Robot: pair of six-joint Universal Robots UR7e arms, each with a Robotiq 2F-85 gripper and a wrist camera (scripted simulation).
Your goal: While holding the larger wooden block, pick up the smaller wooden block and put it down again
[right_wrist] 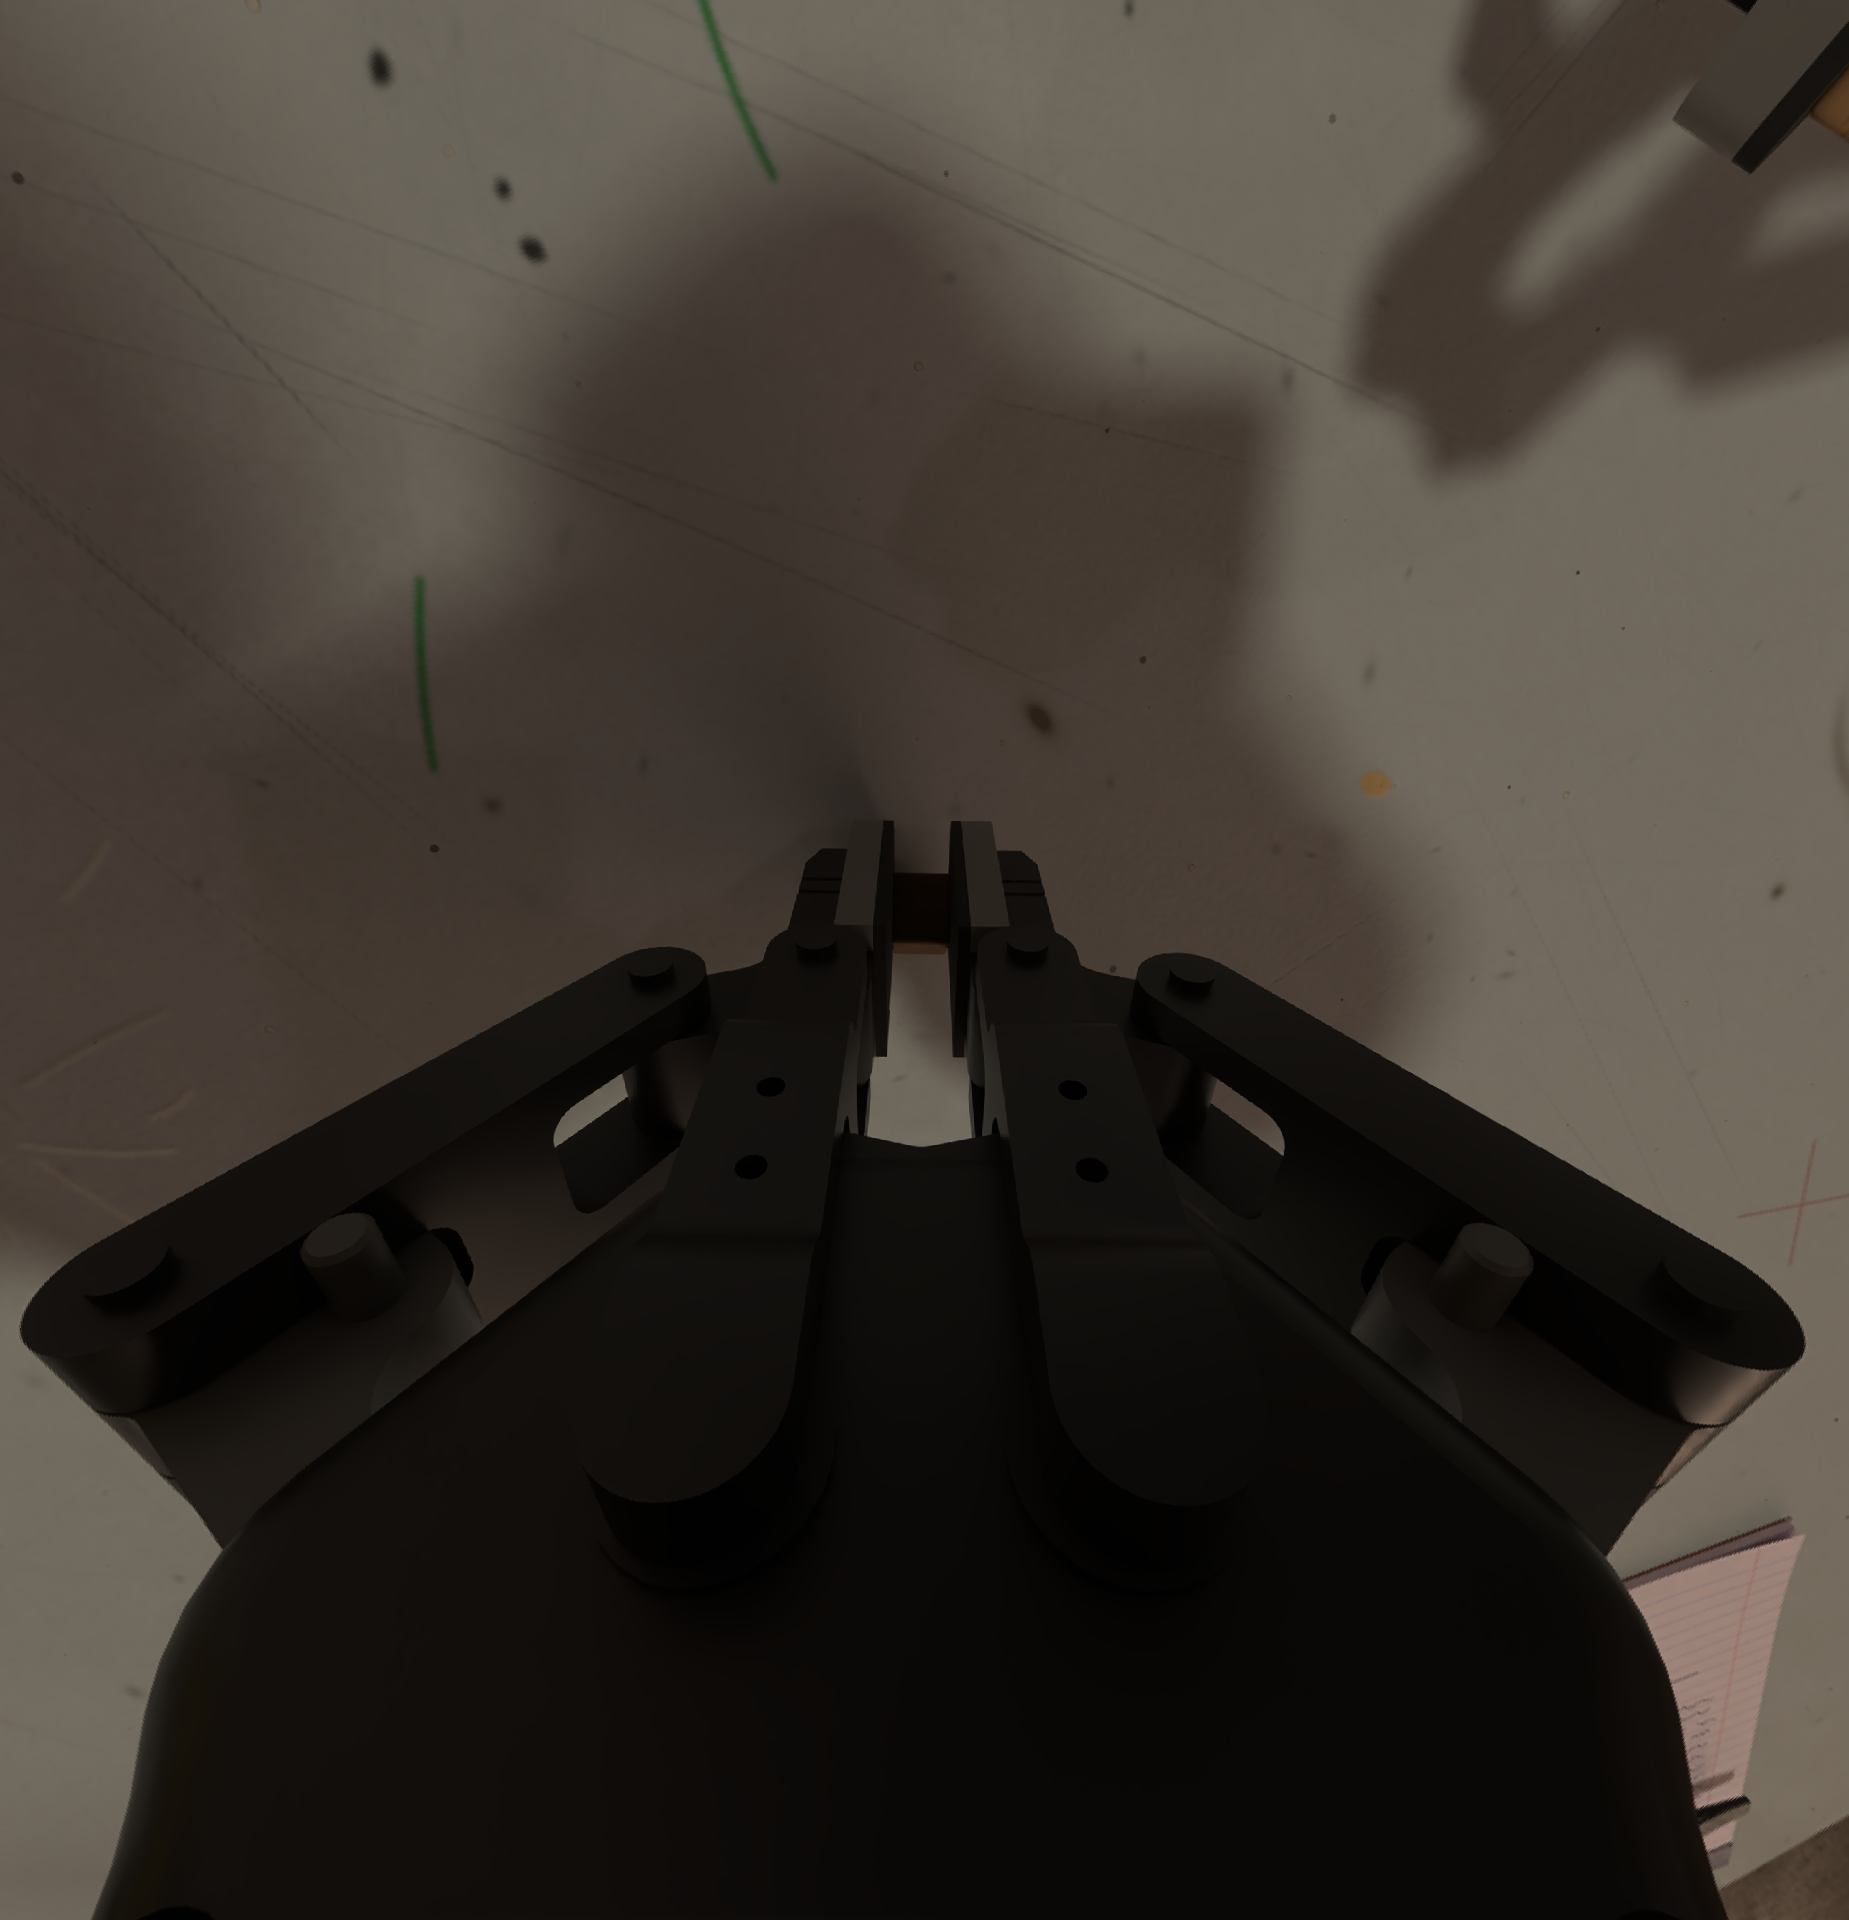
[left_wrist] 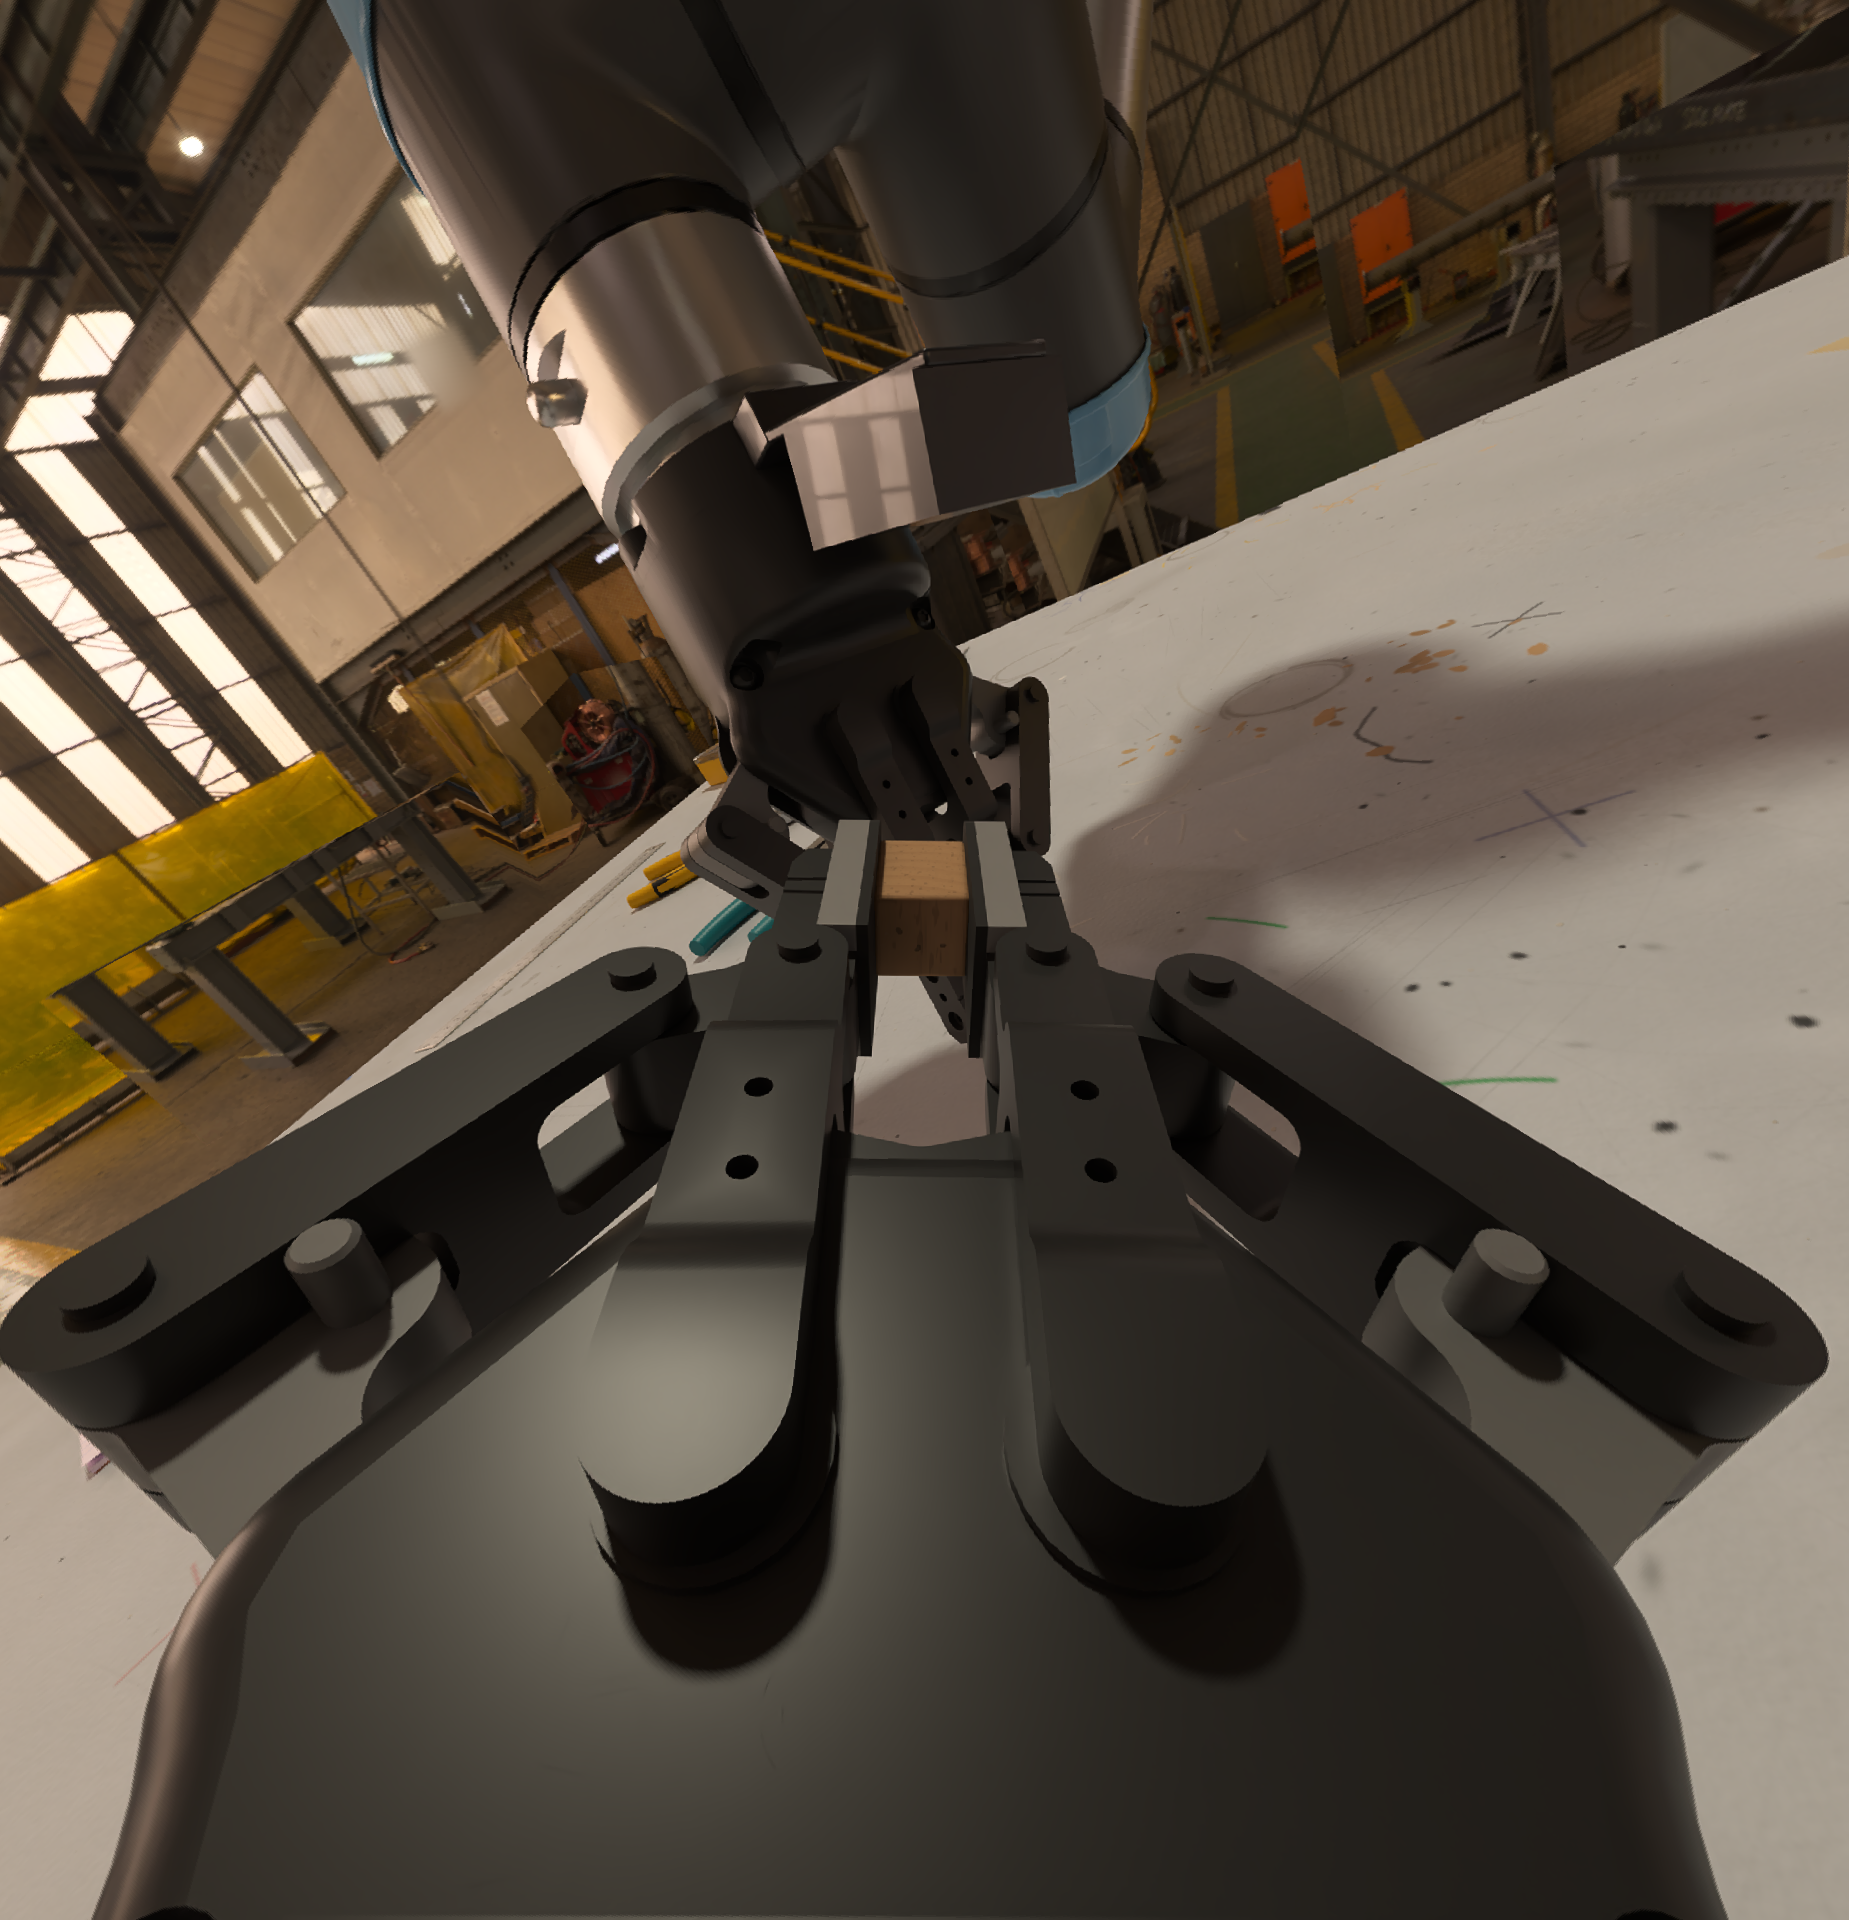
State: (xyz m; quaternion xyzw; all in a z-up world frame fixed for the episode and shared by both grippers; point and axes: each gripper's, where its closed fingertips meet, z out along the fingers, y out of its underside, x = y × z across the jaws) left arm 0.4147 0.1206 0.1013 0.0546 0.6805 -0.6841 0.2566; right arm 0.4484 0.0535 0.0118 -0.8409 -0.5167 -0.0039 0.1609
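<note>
Your left gripper [left_wrist: 921, 914] clenched the larger wooden block [left_wrist: 921, 906]; your right gripper [right_wrist: 921, 914] pinched the smaller wooden block [right_wrist: 920, 906] between its fingertips. Next, you probably needed a gentle set-down.

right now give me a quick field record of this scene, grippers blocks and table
left gripper: shut on the larger wooden block, lit, held off the table
right gripper: shut on the smaller wooden block, in deep shadow
right gripper's height: cannot tell whether its block touches the table
table: pale, scuffed, with green lines, dark specks and orange spots
other arm: the right arm stands close beyond the left fingers
other items: lined notepad at the table edge; teal marker and yellow tool farther off
</note>
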